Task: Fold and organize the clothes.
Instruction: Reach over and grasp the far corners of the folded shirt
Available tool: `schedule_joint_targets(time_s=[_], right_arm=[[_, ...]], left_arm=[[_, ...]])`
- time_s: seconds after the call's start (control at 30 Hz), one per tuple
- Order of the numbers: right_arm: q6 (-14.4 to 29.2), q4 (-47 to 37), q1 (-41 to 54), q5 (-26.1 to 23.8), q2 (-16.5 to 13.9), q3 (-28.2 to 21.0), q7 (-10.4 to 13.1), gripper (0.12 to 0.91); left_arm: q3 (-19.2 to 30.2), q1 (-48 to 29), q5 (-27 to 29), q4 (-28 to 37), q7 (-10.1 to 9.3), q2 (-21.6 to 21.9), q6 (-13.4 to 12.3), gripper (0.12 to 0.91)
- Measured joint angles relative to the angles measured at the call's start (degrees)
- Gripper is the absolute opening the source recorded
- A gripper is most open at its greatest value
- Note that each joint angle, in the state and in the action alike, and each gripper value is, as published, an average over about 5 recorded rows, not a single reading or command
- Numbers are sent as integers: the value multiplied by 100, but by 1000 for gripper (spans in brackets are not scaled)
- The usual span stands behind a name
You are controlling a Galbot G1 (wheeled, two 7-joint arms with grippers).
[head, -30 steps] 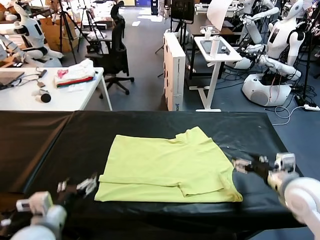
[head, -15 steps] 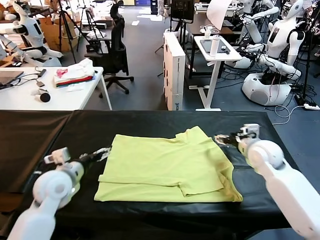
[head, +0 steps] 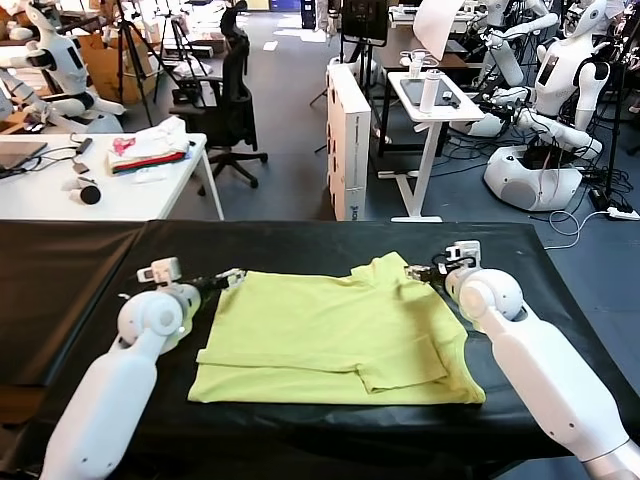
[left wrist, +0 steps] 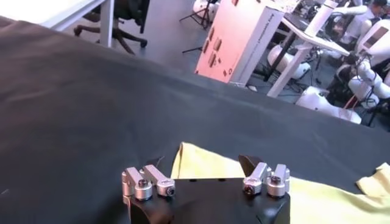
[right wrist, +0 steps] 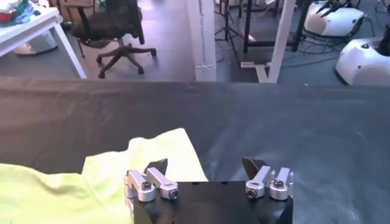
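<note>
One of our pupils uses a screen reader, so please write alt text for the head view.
A lime T-shirt lies partly folded on a black table. The left gripper is open at its far left corner, and the right gripper is open at its far right sleeve. Behind stand a chair and other robots.

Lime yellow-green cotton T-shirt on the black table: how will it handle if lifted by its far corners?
The lime yellow-green cotton T-shirt looks thin and floppy, so it would probably drape and sag. Its folded layers may fall open. On the black table cover, it likely drags rather than slides cleanly.
</note>
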Motion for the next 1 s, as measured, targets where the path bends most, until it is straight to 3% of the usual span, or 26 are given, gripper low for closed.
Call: schedule_joint_targets(time_s=[0.3, 0.67, 0.77, 0.87, 1.0], right_arm=[[0, -62, -40, -106, 43, -2, -120, 903], [0, -133, -33, -163, 162, -36, -135, 740], [0, -135, -27, -176, 179, -49, -137, 712], [0, -135, -31, -192, 195, -53, -137, 672], [0, -132, -41, -200, 206, -55, -136, 551]], left_arm=[[147, -228, 403, 516, 100, -220, -106, 907], [186, -165, 475, 574, 149, -226, -97, 907], [199, -100, 479, 512, 140, -198, -81, 866], [198, -29, 501, 450, 145, -167, -82, 761], [175, 32, 534, 425, 169, -135, -96, 655]])
